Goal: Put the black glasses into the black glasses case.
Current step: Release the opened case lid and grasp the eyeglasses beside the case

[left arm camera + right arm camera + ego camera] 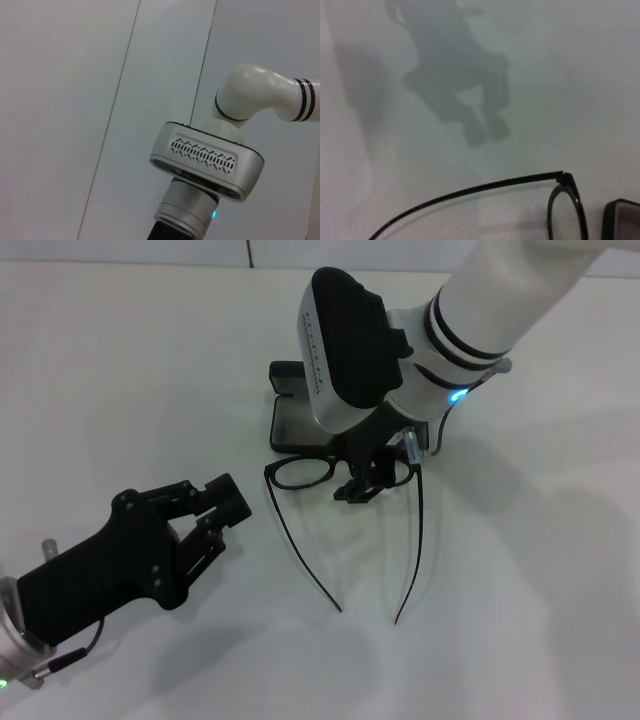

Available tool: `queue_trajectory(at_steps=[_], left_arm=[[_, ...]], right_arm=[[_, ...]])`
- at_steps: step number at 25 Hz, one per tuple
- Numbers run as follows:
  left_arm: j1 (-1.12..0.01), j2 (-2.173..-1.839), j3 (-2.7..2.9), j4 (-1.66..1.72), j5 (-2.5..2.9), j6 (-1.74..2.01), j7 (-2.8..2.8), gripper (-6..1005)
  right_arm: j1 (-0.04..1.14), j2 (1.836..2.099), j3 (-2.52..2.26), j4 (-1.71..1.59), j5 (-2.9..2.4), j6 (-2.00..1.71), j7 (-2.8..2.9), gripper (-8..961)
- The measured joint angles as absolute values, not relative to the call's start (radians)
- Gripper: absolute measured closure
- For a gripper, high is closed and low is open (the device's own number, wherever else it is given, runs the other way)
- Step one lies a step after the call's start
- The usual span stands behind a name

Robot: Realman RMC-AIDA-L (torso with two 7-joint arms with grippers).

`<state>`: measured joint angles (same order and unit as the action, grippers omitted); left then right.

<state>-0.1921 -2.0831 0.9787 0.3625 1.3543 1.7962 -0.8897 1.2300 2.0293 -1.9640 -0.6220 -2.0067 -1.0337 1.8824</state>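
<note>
Right hand: my right hand point(362, 488) is down at the bridge of the black glasses point(300, 473), its fingers there; whether they truly pinch the frame I cannot tell.
Black glasses: on the white table point(540, 570), front toward the case, the two temple arms spread and trailing toward me (one lens is hidden under my own wrist). In the right wrist view one lens rim and one long arm point(480, 189) show.
Black glasses case: the black glasses case point(292, 425) lies open just beyond the glasses, pale lining up, mostly covered by my right forearm; a corner of it point(622, 220) shows beside the lens.
Left hand: my left hand point(212, 515) is raised above the table on the near left, well apart from the glasses, fingers nearly closed, holding nothing.
In the way: only my right arm, over case and glasses.
</note>
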Motion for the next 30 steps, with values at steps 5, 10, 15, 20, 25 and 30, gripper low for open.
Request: queue_trajectory(at_steps=[5, 10, 15, 20, 25, 30], left_arm=[[-0.196, -2.083, 0.979, 0.348, 1.355, 1.796, -0.881, 812], [-0.196, -2.083, 0.979, 0.348, 1.356, 1.796, -0.880, 811], [-0.196, -2.083, 0.979, 0.348, 1.356, 1.796, -0.880, 811], [-0.196, -2.083, 0.979, 0.348, 1.356, 1.796, -0.880, 812], [-0.196, -2.083, 0.979, 0.348, 1.356, 1.796, -0.880, 812], [-0.196, -2.083, 0.979, 0.348, 1.356, 1.796, -0.880, 812]], right_arm=[[1.230, 2.029, -1.974, -0.622, -1.989, -1.019, 1.882, 409], [1.230, 2.029, -2.019, -0.622, -1.959, -0.999, 1.882, 426], [1.228, 2.029, -2.037, -0.621, -1.943, -0.991, 1.882, 443], [1.227, 2.029, -2.041, -0.621, -1.938, -0.983, 1.884, 461], [1.222, 2.029, -2.045, -0.621, -1.937, -0.977, 1.889, 645], [1.221, 2.029, -2.049, -0.621, -1.937, -0.977, 1.890, 684]])
